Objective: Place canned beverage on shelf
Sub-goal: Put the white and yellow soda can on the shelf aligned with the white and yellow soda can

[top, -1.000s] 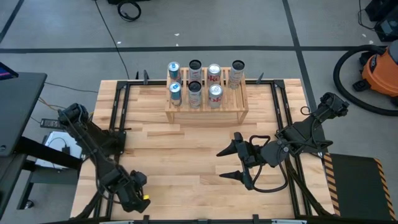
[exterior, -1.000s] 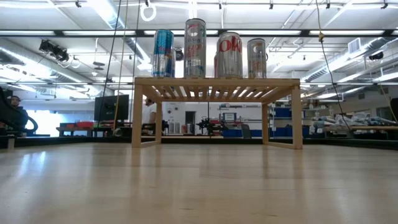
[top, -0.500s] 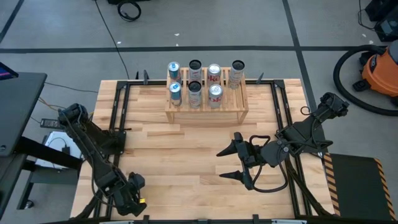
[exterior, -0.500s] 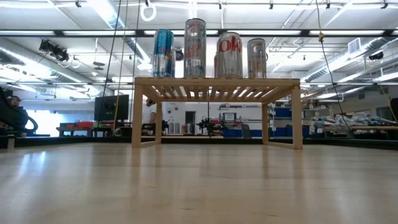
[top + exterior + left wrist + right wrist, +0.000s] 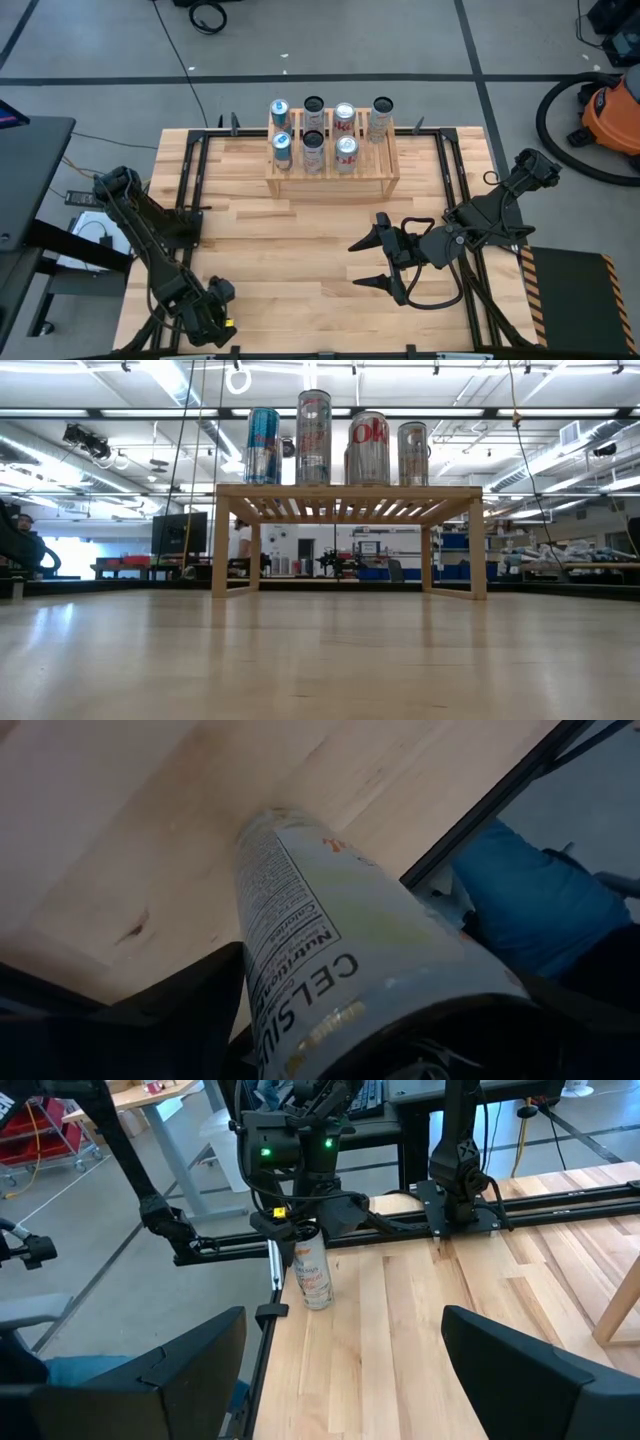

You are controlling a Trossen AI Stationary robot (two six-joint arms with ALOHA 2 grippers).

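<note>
A pale slim can (image 5: 314, 1280) with orange print stands upright on its base near the table's near left corner. My left gripper (image 5: 205, 315) is over it and hides it in the high view. It fills the left wrist view (image 5: 330, 920). My right gripper (image 5: 365, 262) is open and empty above the table's right middle, its fingers pointing left. The light-wood slatted shelf (image 5: 332, 178) stands at the far middle on its open-frame legs, with several cans (image 5: 313, 140) upright on top. The low view shows the shelf (image 5: 348, 490) and its cans (image 5: 313, 438). My left gripper is open around the can's upper wall (image 5: 300, 1010), close under its top, with one finger on each side. The fingers (image 5: 290, 1230) come from above, pointing down. The can stands upright with its base on the tabletop.
Black rails (image 5: 190, 190) run along the table's left, right and far edges, and one passes close behind the can (image 5: 470, 1210). Bare planks lie between the shelf and both grippers. An orange vacuum (image 5: 612, 110) stands on the floor beyond the right edge.
My left gripper has turned a little in place. My right gripper and the cans on the shelf have kept still.
</note>
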